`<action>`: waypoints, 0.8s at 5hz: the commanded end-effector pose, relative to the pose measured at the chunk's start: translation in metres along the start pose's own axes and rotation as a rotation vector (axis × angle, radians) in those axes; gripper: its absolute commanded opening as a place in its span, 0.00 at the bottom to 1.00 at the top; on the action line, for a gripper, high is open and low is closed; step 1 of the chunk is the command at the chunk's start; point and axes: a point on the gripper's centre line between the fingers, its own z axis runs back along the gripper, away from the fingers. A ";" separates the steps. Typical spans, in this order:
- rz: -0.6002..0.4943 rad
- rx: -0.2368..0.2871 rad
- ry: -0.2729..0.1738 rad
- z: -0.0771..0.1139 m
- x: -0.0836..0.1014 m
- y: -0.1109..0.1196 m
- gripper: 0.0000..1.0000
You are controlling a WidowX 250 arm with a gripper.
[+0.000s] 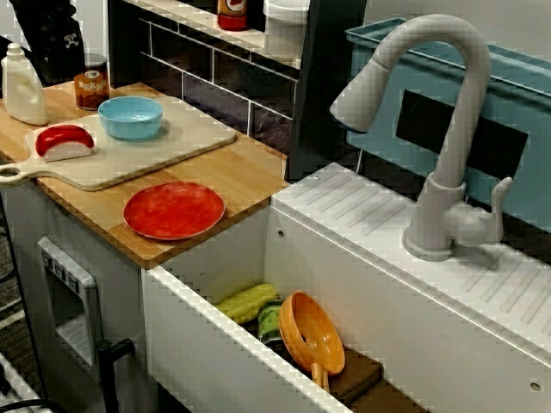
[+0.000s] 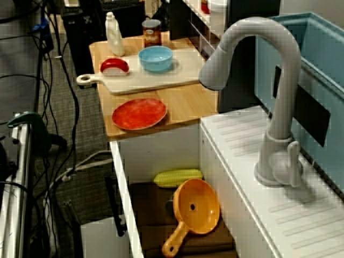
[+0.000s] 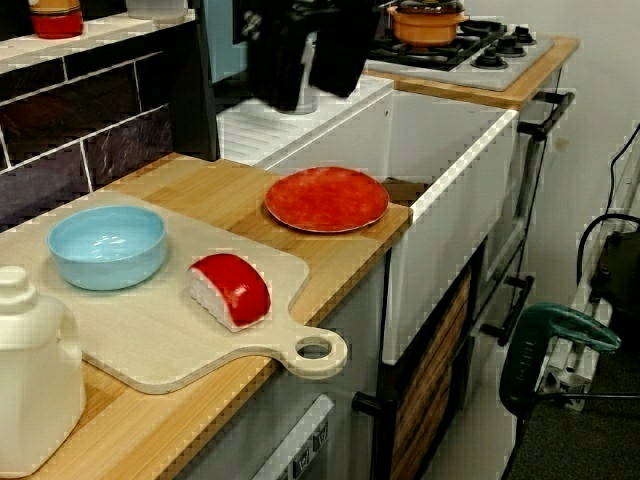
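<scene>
**Gripper (image 1: 47, 47).** Mine, black, raised above the wooden counter (image 1: 250, 172) and touching nothing.

**Fingers (image 3: 278, 70).** Two dark shapes in the view from the counter's end. I cannot tell whether they are spread or closed. Nothing shows between them.

**Nearest below the fingers.**
- White bottle (image 1: 23, 86), upright at the counter's far end.
- Brown jar (image 1: 90, 83), upright, just beside the bottle.

**Lower, toward the sink from the fingers.**
- Pale cutting board (image 1: 189, 138), lying flat.
- Blue bowl (image 1: 130, 116), on the board.
- Red-and-white toy piece (image 1: 65, 142), also on the board, near the bowl but apart from it.

**Past the board from the fingers.** Red plate (image 1: 174, 209), flat on the counter at the sink's edge.

**Well apart from the fingers.**
- White sink (image 1: 215, 258), holding the next three items.
- Corn cob (image 1: 248, 301).
- Green can (image 1: 269, 323).
- Orange strainer (image 1: 310, 334), leaning over the can.
- Grey faucet (image 1: 439, 129), standing on the ridged drainboard (image 1: 362, 224).
</scene>
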 end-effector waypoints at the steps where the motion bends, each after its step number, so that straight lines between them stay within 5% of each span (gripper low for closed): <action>1: -0.135 0.098 0.016 -0.025 0.005 0.033 1.00; 2: -0.106 0.092 0.050 -0.041 0.003 0.046 1.00; 4: -0.014 0.123 0.015 -0.060 0.005 0.053 1.00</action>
